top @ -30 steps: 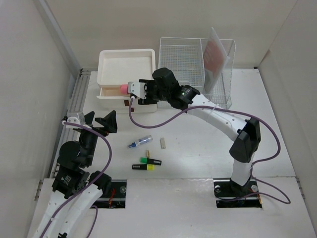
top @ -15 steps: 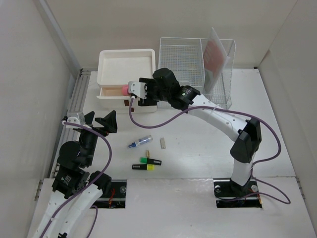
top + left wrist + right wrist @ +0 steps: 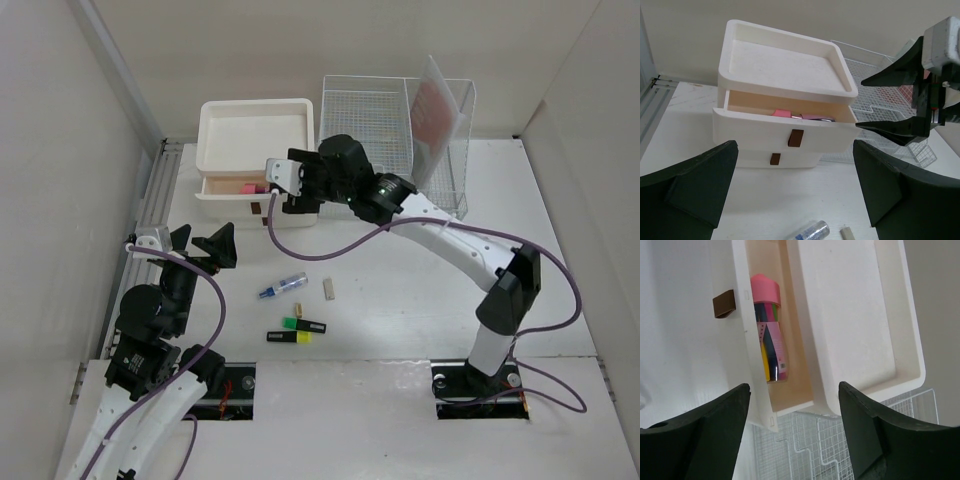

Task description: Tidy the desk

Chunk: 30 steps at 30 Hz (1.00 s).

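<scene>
Your flat matte white desk: upper left, an open white plastic drawer holds a pink-capped tube; left gripper and right gripper gape empty

Drawer on the desk stands open — pink-capped tube crowds it.

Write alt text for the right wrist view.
A pink-capped clear tube lies in the open top drawer of the white plastic drawer box. The right gripper hovers over it, jaws open and empty; a white wire basket edges the bottom.
</scene>
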Available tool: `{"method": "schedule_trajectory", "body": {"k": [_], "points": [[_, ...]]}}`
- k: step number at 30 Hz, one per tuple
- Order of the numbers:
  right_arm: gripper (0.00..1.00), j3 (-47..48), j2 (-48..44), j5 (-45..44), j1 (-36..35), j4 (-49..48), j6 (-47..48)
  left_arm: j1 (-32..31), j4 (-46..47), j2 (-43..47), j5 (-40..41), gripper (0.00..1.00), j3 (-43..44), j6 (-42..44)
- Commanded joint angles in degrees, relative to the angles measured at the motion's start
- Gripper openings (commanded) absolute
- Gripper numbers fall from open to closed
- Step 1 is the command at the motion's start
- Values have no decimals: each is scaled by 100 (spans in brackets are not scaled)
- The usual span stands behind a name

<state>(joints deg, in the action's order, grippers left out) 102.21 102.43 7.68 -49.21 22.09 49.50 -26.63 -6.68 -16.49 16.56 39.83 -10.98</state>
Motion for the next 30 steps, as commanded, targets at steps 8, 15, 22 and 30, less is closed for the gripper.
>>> {"method": "schedule_trajectory", "body": {"k": [8, 15, 22, 30], "points": [[10, -395, -725, 1374, -36, -65, -1143, -35, 228, -30, -3, 99, -20, 52], [0, -88, 303, 2150, -36, 876, -1197, -35, 228, -30, -3, 99, -20, 52], [0, 220, 865, 1712, -36, 684, -1336, -35, 228, -30, -3, 99, -20, 52], [0, 220, 972, 1033, -36, 173, -1583, -35, 228, 23, -3, 99, -20, 52]]}}
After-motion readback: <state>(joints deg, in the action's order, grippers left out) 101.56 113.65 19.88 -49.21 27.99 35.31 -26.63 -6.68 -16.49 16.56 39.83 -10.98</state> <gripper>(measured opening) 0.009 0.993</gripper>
